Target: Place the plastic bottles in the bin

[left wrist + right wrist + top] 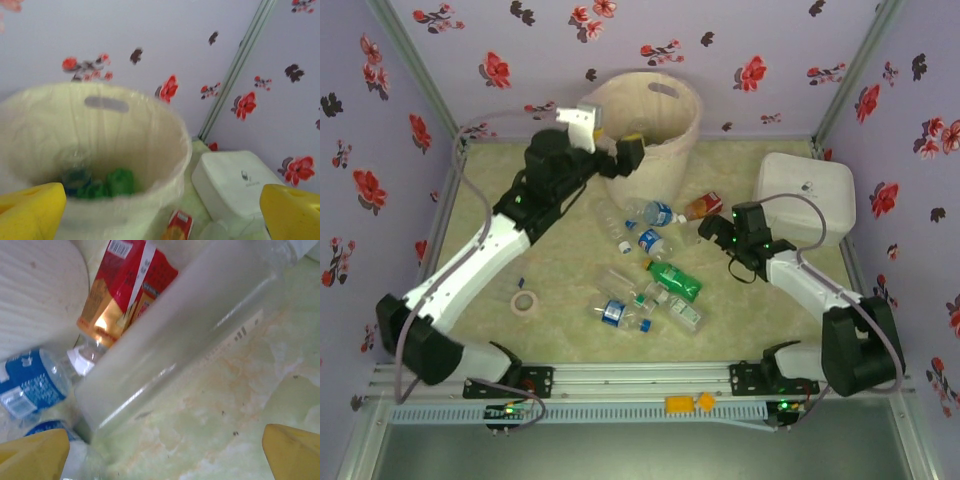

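Observation:
The cream bin [645,120] stands at the back. My left gripper [620,150] hovers at its near rim, open and empty. In the left wrist view the gripper [162,215] looks into the bin [150,130], where green bottles [117,182] lie. Several plastic bottles are scattered on the table: blue-labelled ones [655,212], a green one [675,280], clear ones; there is also an orange-red drink carton. My right gripper [712,230] sits open just beside the orange-red drink carton. In the right wrist view the gripper [165,455] faces a frosted clear bottle [180,335], with the orange-red drink carton behind it.
A white rounded box [807,197] stands at the right, close behind my right arm. A small tape roll [526,302] lies at the front left. Floral walls enclose the table on three sides.

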Controlling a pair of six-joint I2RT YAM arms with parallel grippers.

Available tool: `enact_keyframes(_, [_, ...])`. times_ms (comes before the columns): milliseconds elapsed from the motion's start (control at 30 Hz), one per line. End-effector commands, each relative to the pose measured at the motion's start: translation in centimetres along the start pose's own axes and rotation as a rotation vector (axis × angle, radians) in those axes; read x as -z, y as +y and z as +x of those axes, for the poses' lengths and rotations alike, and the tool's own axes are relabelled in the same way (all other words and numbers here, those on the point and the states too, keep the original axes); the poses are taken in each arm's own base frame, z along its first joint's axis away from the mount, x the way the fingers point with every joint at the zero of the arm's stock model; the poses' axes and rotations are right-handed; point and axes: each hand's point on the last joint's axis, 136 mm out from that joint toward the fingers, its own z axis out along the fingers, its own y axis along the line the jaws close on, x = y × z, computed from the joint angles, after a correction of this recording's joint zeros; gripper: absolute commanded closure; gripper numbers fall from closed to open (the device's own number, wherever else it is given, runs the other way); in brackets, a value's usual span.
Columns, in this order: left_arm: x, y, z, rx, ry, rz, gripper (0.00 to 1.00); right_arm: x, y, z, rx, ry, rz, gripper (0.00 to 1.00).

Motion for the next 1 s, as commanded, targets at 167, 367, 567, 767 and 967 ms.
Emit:
enact_keyframes(167, [5.5, 6.0, 11.3, 0.284, 0.01, -0.168, 0.0, -2.0, -1.5, -2.8, -0.224, -0.074, 0.183, 0.0])
enact_keyframes(367, [8.3, 9.8, 20.2, 0.471, 0.117, -0.32, 0.0, -3.6, -1.3, -2.9, -0.28, -0.065, 0.205, 0.0])
enact_keyframes(567, [9.9, 13.0, 21.0, 0.485, 0.054, -0.488, 0.0, -5.2, -0.2, -2.8, -0.292, -0.046, 0.209, 0.0])
enact_keyframes(767, [10.2, 14.1, 17.3, 0.399, -0.032, -0.533, 0.0, -6.8, -0.8, -1.7, -0.32, -0.008, 0.234, 0.0])
enact_keyframes(967, [10.6, 14.6, 18.7, 0.42, 0.005, -0.561, 0.0, -7.0, -1.6, -1.1, -0.304, 0.0, 0.254, 0.01])
